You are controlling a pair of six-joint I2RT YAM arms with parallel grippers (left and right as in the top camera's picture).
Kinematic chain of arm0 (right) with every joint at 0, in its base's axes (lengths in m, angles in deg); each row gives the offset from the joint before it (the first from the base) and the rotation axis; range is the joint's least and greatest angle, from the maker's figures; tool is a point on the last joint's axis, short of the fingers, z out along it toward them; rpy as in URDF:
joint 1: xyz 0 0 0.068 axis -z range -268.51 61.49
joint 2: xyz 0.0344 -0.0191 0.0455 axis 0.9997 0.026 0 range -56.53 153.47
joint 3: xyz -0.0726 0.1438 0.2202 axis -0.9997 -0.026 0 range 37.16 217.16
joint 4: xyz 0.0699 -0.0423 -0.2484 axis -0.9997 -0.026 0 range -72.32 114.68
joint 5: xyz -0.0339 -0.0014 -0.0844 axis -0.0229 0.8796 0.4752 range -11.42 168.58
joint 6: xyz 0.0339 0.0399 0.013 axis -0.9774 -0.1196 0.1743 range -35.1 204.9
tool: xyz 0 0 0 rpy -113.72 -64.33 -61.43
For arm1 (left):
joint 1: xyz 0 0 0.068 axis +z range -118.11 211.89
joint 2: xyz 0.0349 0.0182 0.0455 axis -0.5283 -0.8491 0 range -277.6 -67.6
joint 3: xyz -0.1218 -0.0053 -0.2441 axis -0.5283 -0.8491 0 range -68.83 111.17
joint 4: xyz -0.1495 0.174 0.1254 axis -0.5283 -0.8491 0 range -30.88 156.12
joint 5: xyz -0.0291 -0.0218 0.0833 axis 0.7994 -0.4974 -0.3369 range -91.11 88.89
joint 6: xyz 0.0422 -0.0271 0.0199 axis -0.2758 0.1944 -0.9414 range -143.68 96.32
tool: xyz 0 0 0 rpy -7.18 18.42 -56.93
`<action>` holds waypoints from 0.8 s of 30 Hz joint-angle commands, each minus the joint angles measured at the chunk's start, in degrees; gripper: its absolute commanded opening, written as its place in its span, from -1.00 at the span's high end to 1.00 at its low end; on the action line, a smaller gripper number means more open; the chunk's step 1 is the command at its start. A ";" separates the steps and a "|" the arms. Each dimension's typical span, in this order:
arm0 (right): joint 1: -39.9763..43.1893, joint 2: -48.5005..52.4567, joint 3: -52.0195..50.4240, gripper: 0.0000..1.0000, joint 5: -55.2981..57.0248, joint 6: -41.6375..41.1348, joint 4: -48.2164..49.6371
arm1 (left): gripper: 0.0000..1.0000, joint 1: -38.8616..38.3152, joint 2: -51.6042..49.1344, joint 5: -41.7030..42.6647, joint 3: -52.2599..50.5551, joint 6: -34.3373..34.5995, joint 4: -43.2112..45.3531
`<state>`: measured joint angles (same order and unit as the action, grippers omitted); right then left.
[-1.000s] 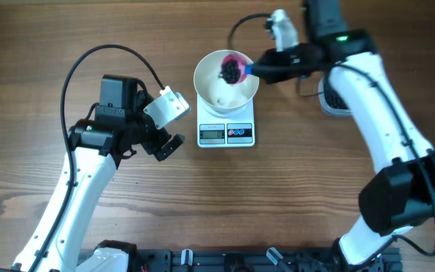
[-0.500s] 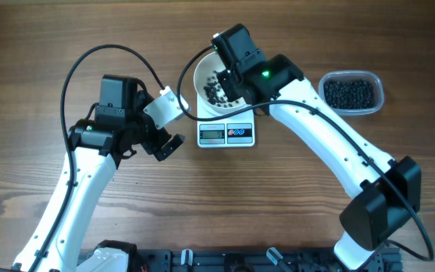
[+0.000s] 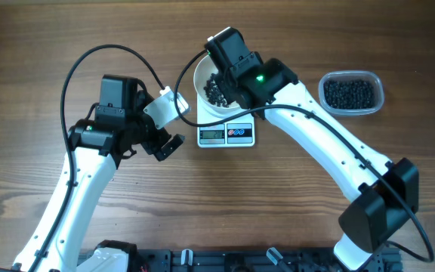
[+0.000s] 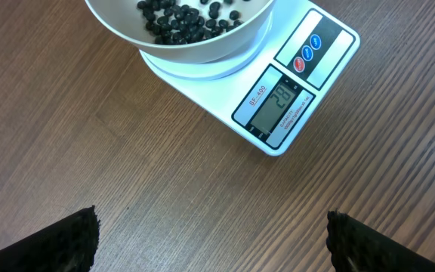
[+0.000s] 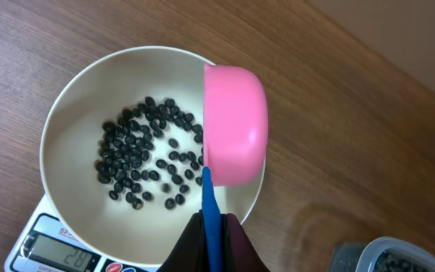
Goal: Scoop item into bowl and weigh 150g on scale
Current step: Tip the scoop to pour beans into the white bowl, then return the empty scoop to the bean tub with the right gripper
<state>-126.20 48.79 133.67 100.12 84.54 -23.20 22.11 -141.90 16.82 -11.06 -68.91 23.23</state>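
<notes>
The white bowl (image 3: pixel 202 81) stands on the scale (image 3: pixel 226 134), and black beans (image 3: pixel 215 91) lie in it. My right wrist (image 3: pixel 236 60) hangs over the bowl and hides part of it. My right gripper (image 5: pixel 211 227) is shut on the blue handle of a pink scoop (image 5: pixel 235 125). The scoop is turned bottom-up over the right rim of the bowl (image 5: pixel 57 113), above the beans (image 5: pixel 138 155). My left gripper (image 4: pixel 214 242) stands open over bare wood, short of the scale (image 4: pixel 278 102), whose display shows 28. Nothing is between its fingers.
A clear plastic tub (image 3: pixel 351 93) holding more black beans sits on the table to the right of the scale; its corner shows in the right wrist view (image 5: pixel 399 257). The left arm's black cable (image 3: pixel 97 57) arcs over the table at the left.
The right arm swung in over the bowl and rolled the scoop over; the beans it carried now lie in the bowl. The tub came into view. The left arm has not moved.
</notes>
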 commanded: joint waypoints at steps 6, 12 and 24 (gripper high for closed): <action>3.45 -7.34 1.33 0.92 -9.90 0.42 0.28 | -1.00 0.26 -0.07 1.09 -0.57 -1.07 -0.02; 4.33 -8.85 1.33 0.91 -13.11 2.23 -2.34 | -1.00 0.26 -0.07 1.09 -0.57 -1.07 -0.02; 30.47 -21.44 1.31 0.92 -21.20 1.81 -15.28 | -1.00 0.26 -0.07 1.09 -0.57 -1.07 -0.02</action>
<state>-101.77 29.25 133.85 80.27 86.25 -35.83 22.11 -141.90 16.82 -11.06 -68.91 23.23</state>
